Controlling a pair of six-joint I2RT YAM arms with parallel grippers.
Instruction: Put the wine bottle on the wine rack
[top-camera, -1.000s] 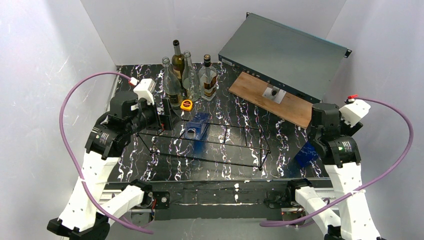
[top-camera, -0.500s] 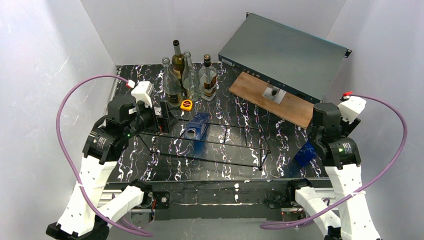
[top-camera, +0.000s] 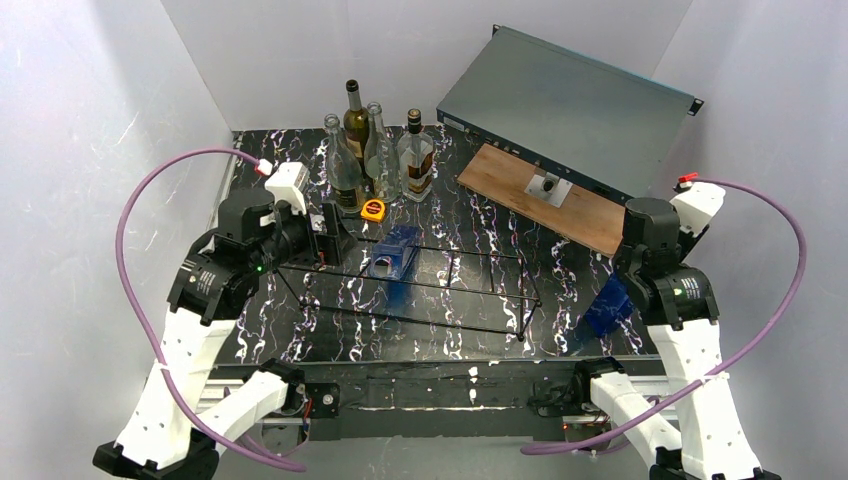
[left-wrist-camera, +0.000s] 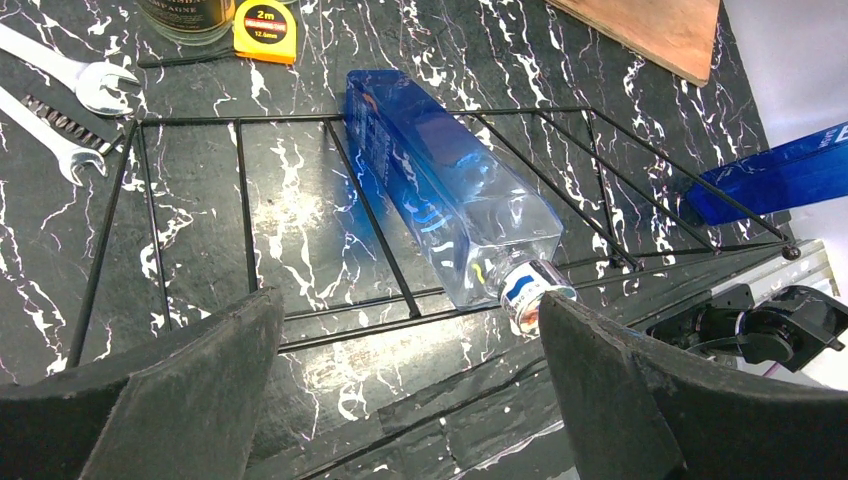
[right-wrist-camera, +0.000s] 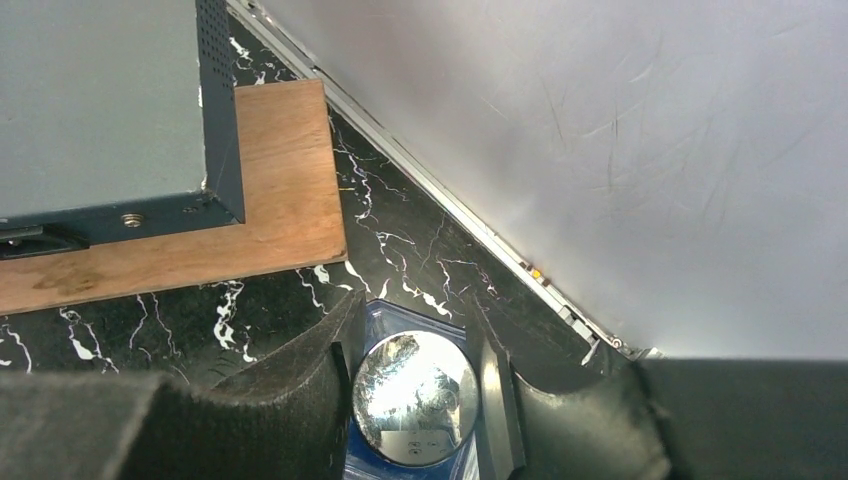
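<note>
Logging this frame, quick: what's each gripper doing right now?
Left gripper: open, empty.
Right gripper: shut on the blue wine bottle, at its neck.

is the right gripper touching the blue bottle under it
Touching. In the right wrist view the right gripper clamps the bottle by its silver cap, a finger against each side.

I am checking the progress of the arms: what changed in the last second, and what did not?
The right gripper shut on the blue bottle and carried it slightly away from the robot. The left gripper, open, stayed nearly still. Nothing was released. The blue bottle on the rack, the standing bottles and the tape measure stayed put.
</note>
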